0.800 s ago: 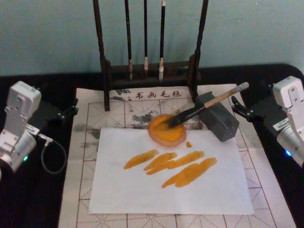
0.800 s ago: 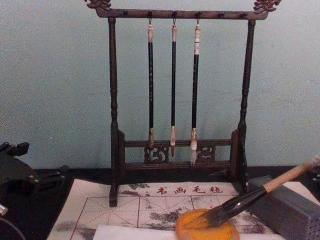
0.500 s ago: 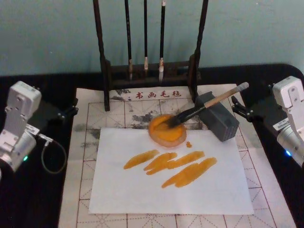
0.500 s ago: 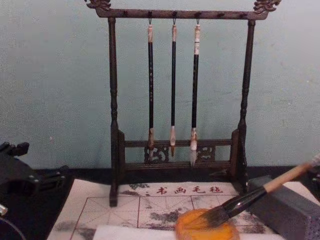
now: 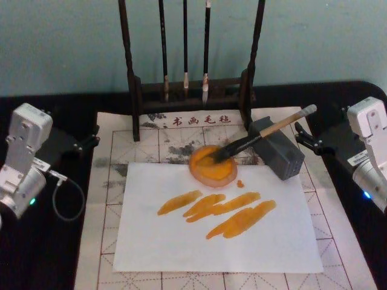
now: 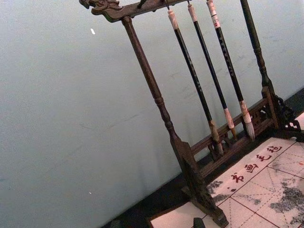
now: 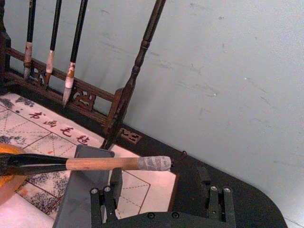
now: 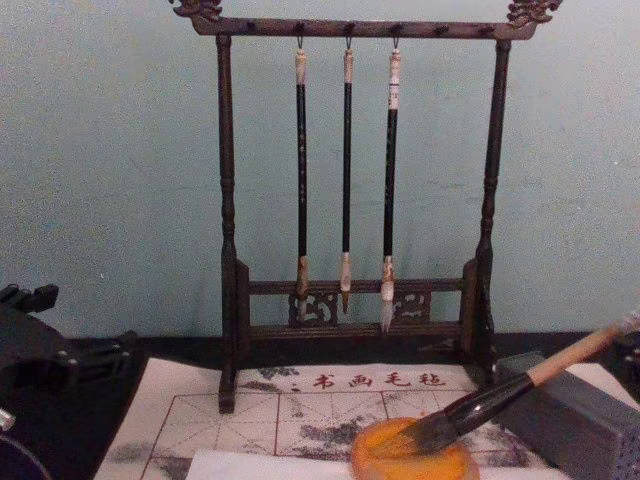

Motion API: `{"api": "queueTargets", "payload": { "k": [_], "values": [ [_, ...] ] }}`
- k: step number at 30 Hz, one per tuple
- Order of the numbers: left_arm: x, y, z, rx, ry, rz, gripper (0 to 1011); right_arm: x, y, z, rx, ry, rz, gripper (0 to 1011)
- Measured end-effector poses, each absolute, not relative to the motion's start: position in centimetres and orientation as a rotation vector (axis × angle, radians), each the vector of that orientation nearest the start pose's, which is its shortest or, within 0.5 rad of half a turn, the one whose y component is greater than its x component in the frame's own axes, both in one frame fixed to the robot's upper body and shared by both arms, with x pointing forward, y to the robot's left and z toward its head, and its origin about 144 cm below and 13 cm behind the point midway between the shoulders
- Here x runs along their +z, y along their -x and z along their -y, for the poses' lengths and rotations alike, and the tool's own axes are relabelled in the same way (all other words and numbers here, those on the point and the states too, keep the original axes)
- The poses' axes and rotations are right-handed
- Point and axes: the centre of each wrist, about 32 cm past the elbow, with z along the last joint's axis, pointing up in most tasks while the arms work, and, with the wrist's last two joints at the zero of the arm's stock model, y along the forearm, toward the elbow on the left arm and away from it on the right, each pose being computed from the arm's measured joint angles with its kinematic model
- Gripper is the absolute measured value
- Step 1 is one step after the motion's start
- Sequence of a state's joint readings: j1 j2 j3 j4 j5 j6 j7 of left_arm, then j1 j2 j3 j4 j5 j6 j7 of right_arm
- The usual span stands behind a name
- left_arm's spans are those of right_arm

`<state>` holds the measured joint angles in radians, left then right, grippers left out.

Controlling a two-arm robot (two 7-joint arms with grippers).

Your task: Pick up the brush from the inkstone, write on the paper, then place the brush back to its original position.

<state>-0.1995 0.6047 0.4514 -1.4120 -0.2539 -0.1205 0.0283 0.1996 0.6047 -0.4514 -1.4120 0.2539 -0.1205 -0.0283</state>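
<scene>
The brush [image 5: 260, 136] lies slanted, its dark tuft resting in the round orange inkstone [image 5: 211, 172] and its tan handle propped on a grey block [image 5: 281, 154]. The white paper [image 5: 181, 241] in front of the inkstone carries several orange strokes. My right gripper [image 5: 304, 140] hovers just right of the handle's end; the right wrist view shows it [image 7: 159, 192] open and empty behind the brush [image 7: 95, 164]. My left gripper [image 5: 91, 138] is parked at the mat's left edge, its fingers apart in the chest view [image 8: 70, 320].
A dark wooden rack [image 5: 187, 90] with three thin hanging brushes stands at the back of the cream grid mat [image 5: 109, 181]. The grey block sits at the paper's far right corner. A loose cable [image 5: 66, 199] loops beside the left arm.
</scene>
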Motion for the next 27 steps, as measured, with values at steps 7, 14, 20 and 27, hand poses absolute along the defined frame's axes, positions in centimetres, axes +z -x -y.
{"api": "queueTargets", "payload": {
  "k": [7, 14, 20, 27],
  "values": [
    [113.98, -48.86, -30.97, 1.248, -0.304, 0.285, 1001, 113.98, -48.86, 30.96, -1.248, 0.304, 0.285, 1000],
    [113.98, -48.86, -30.96, 1.248, -0.305, 0.285, 1001, 113.98, -48.86, 30.96, -1.248, 0.304, 0.285, 1002],
    [113.98, -48.86, -30.97, 1.248, -0.304, 0.285, 1001, 113.98, -48.86, 30.96, -1.248, 0.304, 0.285, 1002],
    [113.98, -48.86, -30.97, 1.248, -0.304, 0.285, 1001, 113.98, -48.86, 30.97, -1.248, 0.304, 0.285, 1000]
  ]
}}
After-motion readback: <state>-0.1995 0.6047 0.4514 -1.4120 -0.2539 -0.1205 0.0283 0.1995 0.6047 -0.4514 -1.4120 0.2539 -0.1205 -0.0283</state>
